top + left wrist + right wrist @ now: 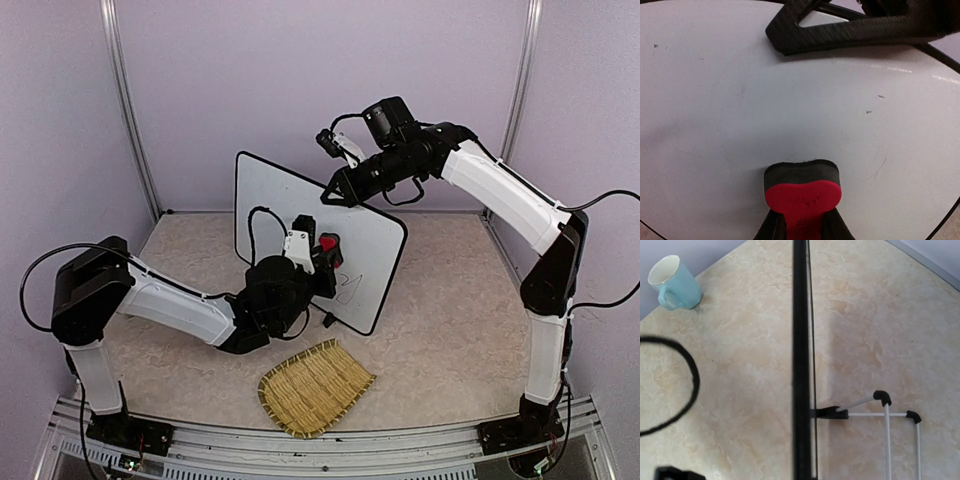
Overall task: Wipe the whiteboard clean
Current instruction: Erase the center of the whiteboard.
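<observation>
Two end effectors work on the whiteboard (275, 195), which stands upright on the surface. The right end effector (335, 190) is clenched on the board's top rim, likely to steady it. The left end effector (802, 231) grips a red and black eraser (802, 187) pressed against the board's middle. Dark marks (347, 287) show low on the board, below the eraser. Wiping looks to be the step in hand. Next, the eraser likely must slide down over those marks.

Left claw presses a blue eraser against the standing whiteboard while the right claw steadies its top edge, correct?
Not quite: the eraser is red, not blue, as the left wrist view shows. The left claw, whiteboard and right claw are as stated.
</observation>
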`<state>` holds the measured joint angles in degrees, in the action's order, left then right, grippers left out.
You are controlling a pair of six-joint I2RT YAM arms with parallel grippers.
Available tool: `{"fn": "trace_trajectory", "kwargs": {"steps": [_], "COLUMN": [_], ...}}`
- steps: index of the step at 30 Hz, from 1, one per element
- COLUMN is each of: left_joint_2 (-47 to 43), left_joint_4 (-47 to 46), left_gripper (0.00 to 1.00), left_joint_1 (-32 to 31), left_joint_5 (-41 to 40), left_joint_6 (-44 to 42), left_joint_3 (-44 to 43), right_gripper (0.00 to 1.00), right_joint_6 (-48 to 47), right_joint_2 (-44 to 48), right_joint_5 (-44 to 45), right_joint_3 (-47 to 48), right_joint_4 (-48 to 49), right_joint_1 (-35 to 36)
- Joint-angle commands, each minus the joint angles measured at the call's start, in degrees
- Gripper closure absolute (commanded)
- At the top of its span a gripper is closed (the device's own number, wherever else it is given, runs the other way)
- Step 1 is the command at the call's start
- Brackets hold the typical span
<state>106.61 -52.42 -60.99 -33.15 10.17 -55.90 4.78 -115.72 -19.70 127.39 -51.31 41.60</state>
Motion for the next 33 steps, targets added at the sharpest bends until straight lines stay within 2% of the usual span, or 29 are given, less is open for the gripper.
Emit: {"fn": "trace_trajectory", "kwargs": {"steps": [1,8,11,16,26,33], "left_joint_2": [5.04,8.66,8.90,5.51,-4.53,0.84], "left_joint_4": [2.51,10.28,10.27,7.70,7.45,9.10], "left_gripper": [0.80,0.80,0.81,0.80,0.79,0.79], "left_joint_1": [-1.37,-2.15,-2.16,-1.13,5.33,5.06], "left_joint_5": [-1.24,-4.41,-4.06,-4.67,-4.57,-4.26], "left_joint_6": [2.54,8.48,9.42,4.92,-1.08,-0.53], "left_joint_3": [1.74,1.19,1.67,1.01,-1.49,-1.73], "right_gripper": [1.00,1.00,1.00,1.00,1.00,1.00], "right_joint_6": [3.22,3.39,3.40,3.54,3.40,3.40], "right_joint_2": [-5.14,-5.23,-5.13,-5.32,-4.86,-5.12], "right_joint_5": [-8.95,-9.04,-9.04,-9.04,-8.60,-8.86], "right_joint_3": [-3.52,-3.46,-3.38,-3.56,-3.95,-3.77], "right_joint_4": [-5.18,-5.15,-5.09,-5.12,-5.12,-5.04], "right_joint_1": [3.44,3.47,3.48,3.41,3.48,3.46]}}
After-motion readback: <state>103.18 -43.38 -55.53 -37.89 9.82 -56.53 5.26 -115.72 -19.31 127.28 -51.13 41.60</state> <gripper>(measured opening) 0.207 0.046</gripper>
